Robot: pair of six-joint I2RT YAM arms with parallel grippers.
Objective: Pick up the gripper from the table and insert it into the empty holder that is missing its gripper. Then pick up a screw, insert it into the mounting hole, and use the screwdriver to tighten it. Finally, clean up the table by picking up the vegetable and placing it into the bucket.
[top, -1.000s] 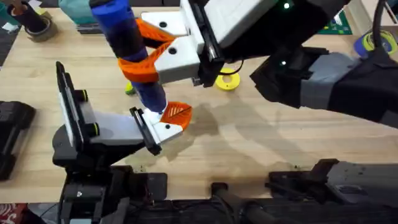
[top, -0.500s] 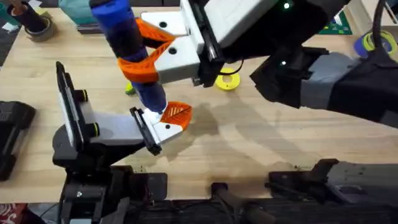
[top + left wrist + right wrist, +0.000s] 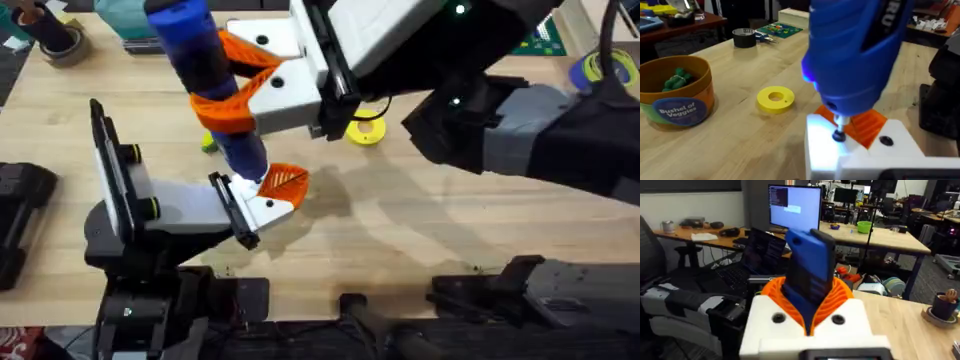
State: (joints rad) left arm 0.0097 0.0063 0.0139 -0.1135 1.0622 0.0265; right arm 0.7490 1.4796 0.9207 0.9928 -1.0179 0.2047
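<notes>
Near the desk's front-left, the holder (image 3: pixel 262 207) carries the gripper (image 3: pixel 284 181); the left arm's own fingers cannot be judged. The right gripper (image 3: pixel 240 85) clenches the screwdriver (image 3: pixel 208 70), tip on the screw (image 3: pixel 838 135). Rigid, top-heavy tool: best held mid-barrel.

Overall light: bright and even across the pale wooden surface (image 3: pixel 420 240), no dark corners.
Shadows: soft grey patches lie on the surface just beside the orange gripper (image 3: pixel 285 181), with blurred edges.
Glow: in the left wrist view a white bracket face (image 3: pixel 822 145) beneath the screwdriver (image 3: pixel 855 55) is blown out almost to pure white; a small blue light shines on the screwdriver body.
Blur: the right arm (image 3: pixel 480 90) close under the overhead camera looks large, dark and soft.
Focus: the screwdriver is smeared in both wrist views; the monitor (image 3: pixel 795 205) behind it glares pale.
</notes>
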